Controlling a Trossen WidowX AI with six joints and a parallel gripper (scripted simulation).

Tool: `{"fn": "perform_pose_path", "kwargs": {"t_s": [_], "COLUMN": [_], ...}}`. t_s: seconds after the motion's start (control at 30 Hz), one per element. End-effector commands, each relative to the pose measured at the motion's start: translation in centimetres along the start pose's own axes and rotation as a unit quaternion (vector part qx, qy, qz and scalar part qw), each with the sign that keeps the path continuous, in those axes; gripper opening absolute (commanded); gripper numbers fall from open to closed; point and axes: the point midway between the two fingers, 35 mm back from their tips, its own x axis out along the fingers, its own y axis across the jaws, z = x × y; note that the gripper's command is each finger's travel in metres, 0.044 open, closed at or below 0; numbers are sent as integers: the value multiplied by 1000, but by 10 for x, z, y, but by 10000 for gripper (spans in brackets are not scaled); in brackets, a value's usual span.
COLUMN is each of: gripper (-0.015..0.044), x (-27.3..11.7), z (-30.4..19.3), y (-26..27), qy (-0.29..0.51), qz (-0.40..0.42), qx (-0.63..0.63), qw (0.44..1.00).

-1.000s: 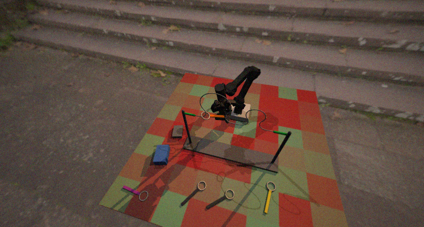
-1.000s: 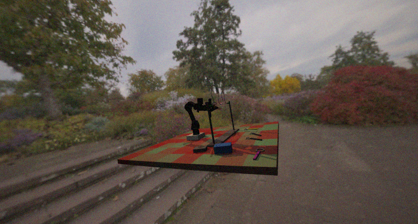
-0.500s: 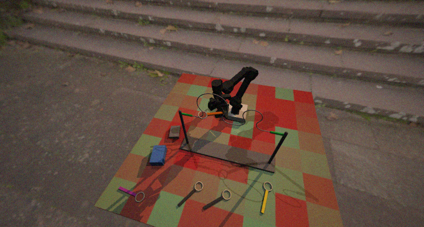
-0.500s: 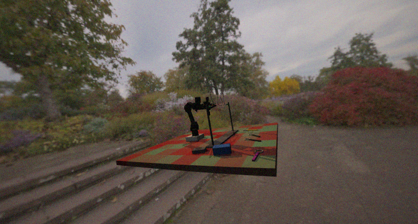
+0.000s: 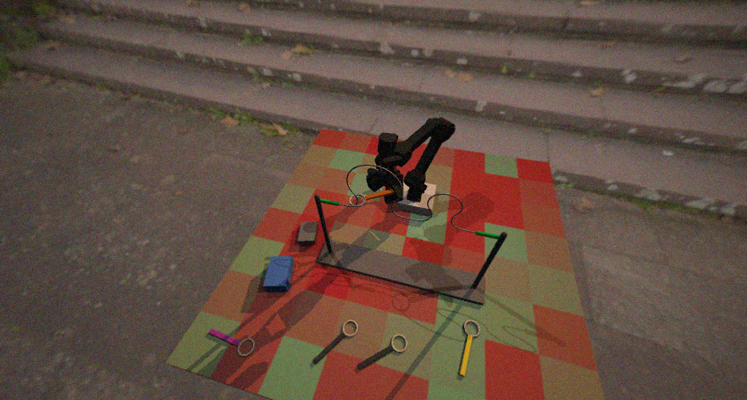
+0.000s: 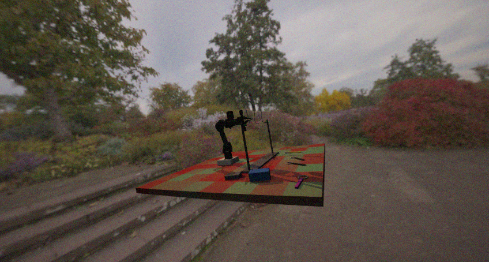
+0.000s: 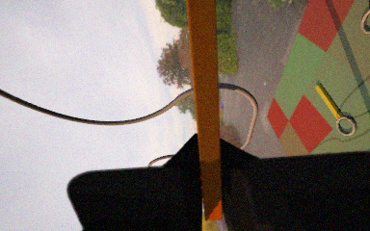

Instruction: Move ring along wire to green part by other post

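My gripper (image 5: 391, 191) (image 7: 202, 139) is shut on the orange handle (image 5: 378, 194) (image 7: 205, 72), which runs left to the ring (image 5: 351, 201). The ring is around the thin grey wire (image 7: 110, 123) just right of the left green part (image 5: 329, 202), near the first bend; whether it touches the wire cannot be told. The ring is out of the wrist view. The left post (image 5: 323, 225) (image 6: 245, 146) stands left of the ring. The other green part (image 5: 487, 234) is by the right post (image 5: 489, 261) (image 6: 269, 135). In the exterior view the arm hides the ring.
Wire loops rise and dip close around the gripper and arm. A grey base plate (image 5: 398, 271) joins the posts. A blue block (image 5: 277, 273) (image 6: 259, 174) and a dark block (image 5: 307, 233) lie left. A purple-handled ring tool (image 5: 224, 337), a yellow one (image 5: 466, 355) and two dark ones lie in front.
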Motion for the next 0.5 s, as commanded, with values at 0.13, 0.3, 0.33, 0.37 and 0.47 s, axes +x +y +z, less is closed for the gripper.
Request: {"fn": "perform_pose_path", "kwargs": {"t_s": [0.13,0.3,0.33,0.37,0.47], "gripper": [-150,-150,-150,-150,-150], "x": [0,-1,-1,-2,-2], "z": [1,2,3,3,4], "y": [24,35,37,38,43], "qy": [-1,-1,-1,-1,-1], "qz": [35,51,54,57,65], "qx": [56,85,91,96,109], "qw": [998,995,994,994,992]}}
